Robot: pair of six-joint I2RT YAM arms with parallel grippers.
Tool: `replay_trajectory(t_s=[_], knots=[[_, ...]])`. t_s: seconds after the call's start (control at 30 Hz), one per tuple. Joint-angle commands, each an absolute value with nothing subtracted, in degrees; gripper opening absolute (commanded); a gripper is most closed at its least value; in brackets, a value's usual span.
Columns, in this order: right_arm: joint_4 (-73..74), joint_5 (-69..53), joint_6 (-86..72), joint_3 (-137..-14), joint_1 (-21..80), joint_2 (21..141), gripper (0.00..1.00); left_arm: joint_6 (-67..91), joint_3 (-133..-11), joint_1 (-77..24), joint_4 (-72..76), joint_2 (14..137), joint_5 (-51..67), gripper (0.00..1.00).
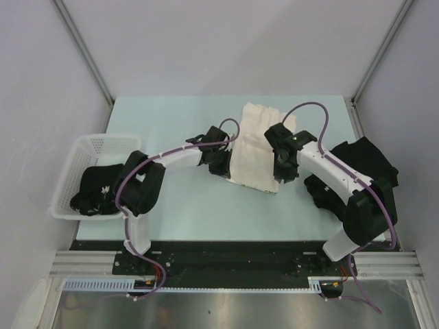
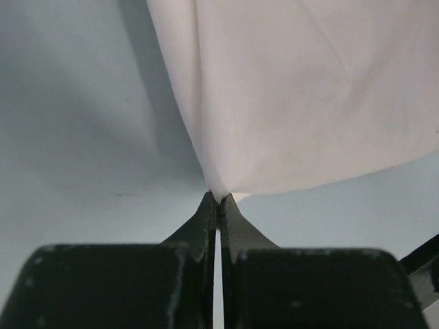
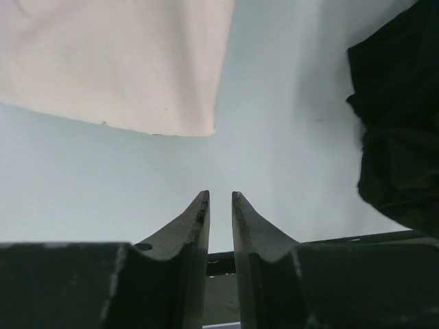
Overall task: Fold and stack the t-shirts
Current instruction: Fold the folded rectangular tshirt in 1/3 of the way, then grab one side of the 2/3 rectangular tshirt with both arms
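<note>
Left claw [image 2: 218,203] pinched shut on the cream t-shirt [image 2: 309,89]; right claw [image 3: 219,200] slightly apart and empty.
Well off to the left claw's left, a black t-shirt [image 1: 96,190] lies in the basket [image 1: 82,147]. At that claw's tips a corner of the cream cloth is nipped, and the rest spreads ahead over the tabletop [image 2: 68,103]. The cloth looks light and limp and likely to sag, so edges and corners seem the best holds. The cream hem lies ahead-left of the right claw, with black t-shirts [image 3: 398,116] heaped to its right.

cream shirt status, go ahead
Left gripper shut on cream shirt edge. Right gripper slightly open, empty, off the shirt. Black shirts piled right, not in the way.
</note>
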State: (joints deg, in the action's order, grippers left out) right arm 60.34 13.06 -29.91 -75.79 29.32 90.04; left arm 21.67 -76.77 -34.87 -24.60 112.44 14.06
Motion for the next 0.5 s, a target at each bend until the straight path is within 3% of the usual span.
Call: replay_trajectory(t_s=[0.0,0.27,0.47], knots=[[57.0,13.4,-37.2,-71.5,32.3,86.4,0.25,19.2,-73.5,-34.7,-27.5,105.3,11.7,0.00],[53.3,14.4,-46.1,-63.6,38.1,83.6,0.43,18.0,-69.1,-34.7,-29.2,100.8,11.9,0.00],[47.9,16.5,-50.5,-57.3,40.5,81.3,0.48,17.0,-70.1,-34.7,-30.4,100.7,12.1,0.00]])
